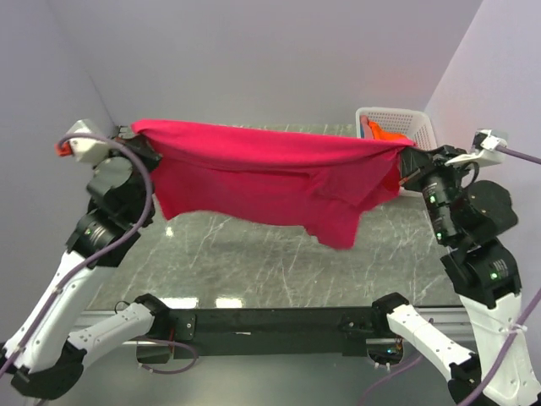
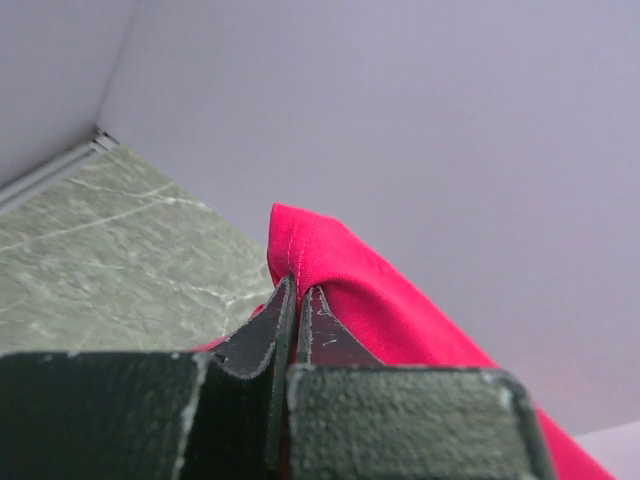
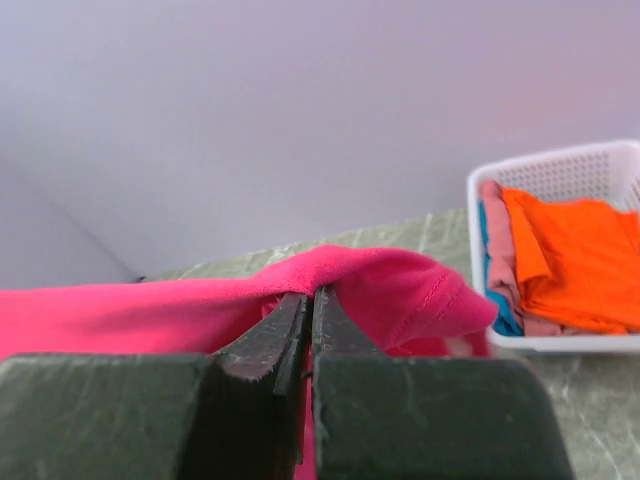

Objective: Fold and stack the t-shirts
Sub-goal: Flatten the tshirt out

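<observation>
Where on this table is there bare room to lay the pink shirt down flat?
The marble table is bare between the hanging crimson shirt and the near base rail. It is crowded in the far-right corner, where the white basket holds the orange shirt.

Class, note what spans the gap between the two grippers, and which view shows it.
The crimson-pink t-shirt, pinched by the left gripper and right gripper, stretches across: top external view.

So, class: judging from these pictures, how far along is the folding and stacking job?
Done: no folded stack is visible. In hand: the crimson-pink t-shirt hangs stretched between the left gripper and right gripper, both shut on it. Left: fold it, then the orange t-shirt and teal cloth in the white basket.
</observation>
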You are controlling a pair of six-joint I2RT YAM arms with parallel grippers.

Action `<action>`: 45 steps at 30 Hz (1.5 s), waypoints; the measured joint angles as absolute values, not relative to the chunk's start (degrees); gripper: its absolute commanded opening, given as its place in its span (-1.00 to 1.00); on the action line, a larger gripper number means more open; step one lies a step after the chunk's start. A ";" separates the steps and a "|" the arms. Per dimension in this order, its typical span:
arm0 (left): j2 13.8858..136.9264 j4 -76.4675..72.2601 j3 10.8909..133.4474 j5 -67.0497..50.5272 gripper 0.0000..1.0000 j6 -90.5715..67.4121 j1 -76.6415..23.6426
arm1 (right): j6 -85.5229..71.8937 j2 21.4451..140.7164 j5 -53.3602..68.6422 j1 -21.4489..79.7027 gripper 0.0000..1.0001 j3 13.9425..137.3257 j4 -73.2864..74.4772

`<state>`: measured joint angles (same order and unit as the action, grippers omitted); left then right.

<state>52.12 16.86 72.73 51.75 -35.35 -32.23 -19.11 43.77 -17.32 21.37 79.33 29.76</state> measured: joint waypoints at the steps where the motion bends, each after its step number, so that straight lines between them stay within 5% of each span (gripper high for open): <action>1: 50.94 17.37 72.73 52.38 -0.99 -35.31 -32.23 | -18.83 43.72 -16.49 21.37 -1.00 80.25 30.26; 10: 51.59 17.19 72.77 57.43 -0.99 -33.32 -31.33 | -17.39 51.88 -9.43 19.88 -1.00 89.58 32.91; 14: 63.79 18.06 76.73 47.46 -0.98 -34.41 -17.85 | -17.72 66.04 -2.39 13.72 -1.00 93.30 29.67; 16: 73.12 18.02 79.92 41.95 -0.67 -35.35 -10.20 | -17.82 75.94 1.19 11.29 -1.00 96.07 26.59; 18: 83.77 18.87 84.29 36.58 0.68 -35.66 -5.43 | -18.28 88.92 4.27 9.87 -0.72 102.30 25.91; 19: 89.41 19.33 86.39 34.28 0.98 -35.94 -4.03 | -18.46 96.42 5.48 9.43 -0.32 107.61 26.55; 21: 99.15 21.80 90.54 30.70 0.99 -36.69 -2.68 | -18.55 109.14 6.26 8.60 0.01 117.16 29.10; 22: 103.26 23.59 92.58 29.56 0.99 -37.06 -2.44 | -18.55 115.52 6.74 8.29 0.51 123.04 31.92; 24: 108.31 26.83 94.24 28.08 0.99 -37.71 -2.37 | -18.24 123.94 6.85 7.99 0.74 129.32 35.33; 28: 106.76 30.09 88.09 27.86 0.99 -40.01 -2.00 | -16.97 120.57 5.28 8.88 0.79 115.55 35.94; 37: 93.58 29.04 66.98 20.99 0.97 -44.93 3.79 | -18.37 86.04 -0.10 22.22 0.82 74.17 26.28; 45: 93.76 24.29 60.60 10.39 0.63 -46.06 3.14 | -22.39 83.09 -2.83 23.79 0.82 58.81 22.06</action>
